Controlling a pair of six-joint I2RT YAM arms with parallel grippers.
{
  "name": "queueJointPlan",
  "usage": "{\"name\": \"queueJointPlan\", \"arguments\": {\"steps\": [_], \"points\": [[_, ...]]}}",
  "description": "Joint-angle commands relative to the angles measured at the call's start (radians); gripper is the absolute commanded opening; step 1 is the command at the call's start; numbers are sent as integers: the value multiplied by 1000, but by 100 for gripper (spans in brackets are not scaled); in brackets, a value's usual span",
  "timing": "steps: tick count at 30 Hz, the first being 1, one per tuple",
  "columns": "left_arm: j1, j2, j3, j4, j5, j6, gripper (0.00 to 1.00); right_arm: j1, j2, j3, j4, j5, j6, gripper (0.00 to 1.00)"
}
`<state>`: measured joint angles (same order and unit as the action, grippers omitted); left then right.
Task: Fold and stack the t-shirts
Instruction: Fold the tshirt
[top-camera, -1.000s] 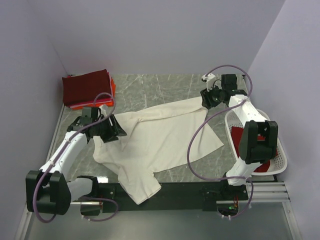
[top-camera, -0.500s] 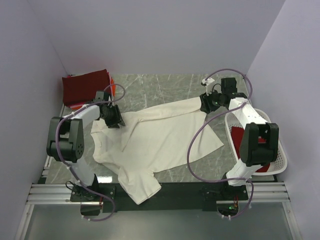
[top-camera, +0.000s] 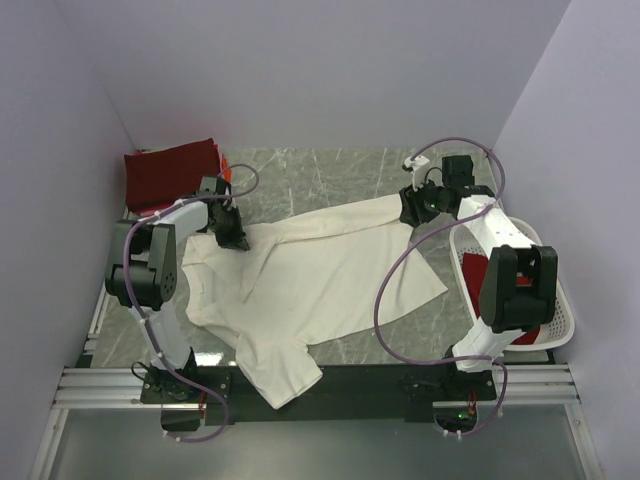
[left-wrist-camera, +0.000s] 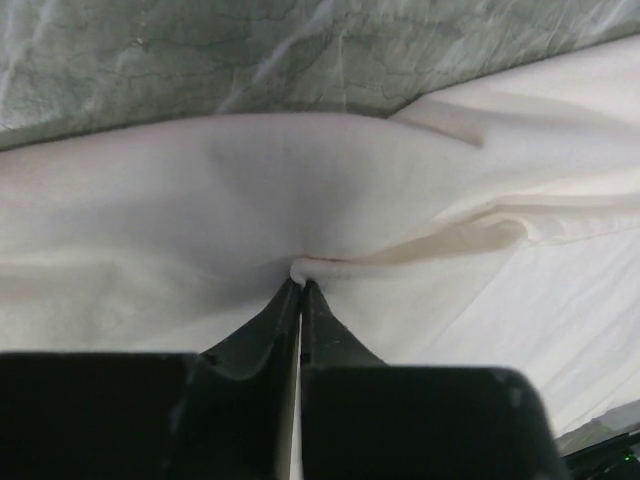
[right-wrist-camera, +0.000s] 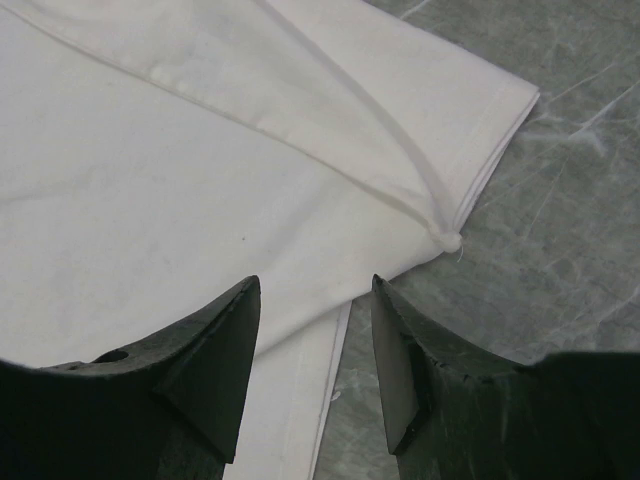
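Left arm (top-camera: 160, 262) is down on the cloth, and there's the pinch: on its wrist view the two dark fingers (left-wrist-camera: 268, 330) are pressed together, with a small ridge of the cream-white t-shirt (top-camera: 320, 280) caught right at their tips. So the left jaws are closed and gripping that shirt near its collar end. Cloth fans out smooth ahead of the jaws, with a creased fold running off to one side.

Over to the right arm (top-camera: 490, 225). Its jaws stand apart, nothing between them. In its wrist view the fingers (right-wrist-camera: 215, 350) frame the bottom hem of the same shirt, the hem corner just ahead of the jaws and the grey marbled table (top-camera: 330, 165) beyond it. Whether the tips touch the cloth, I cannot tell.

The shirt itself lies spread flat on the table between the two sets of jaws, its body reaching back toward the arm bases.

Just beyond the left jaws, toward the far corner, sits a folded dark maroon t-shirt (top-camera: 172, 175) with an orange-pink edge (top-camera: 223, 166) peeping out beside it. Behind the right jaws, beside that arm, the white lattice basket (top-camera: 562, 322) holds a red t-shirt (top-camera: 476, 268).
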<state>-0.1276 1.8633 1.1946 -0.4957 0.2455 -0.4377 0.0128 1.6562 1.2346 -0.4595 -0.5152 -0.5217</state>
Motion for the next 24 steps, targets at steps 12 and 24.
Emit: {"name": "queueJointPlan", "arguments": {"steps": [12, 24], "points": [[-93, -179, -61, 2, 318, 36, 1, -43, -42, 3, 12, -17, 2, 55], [-362, -255, -40, -98, -4, 18, 54, -53, 34, 83, -19, 29, 5, 56]]}}
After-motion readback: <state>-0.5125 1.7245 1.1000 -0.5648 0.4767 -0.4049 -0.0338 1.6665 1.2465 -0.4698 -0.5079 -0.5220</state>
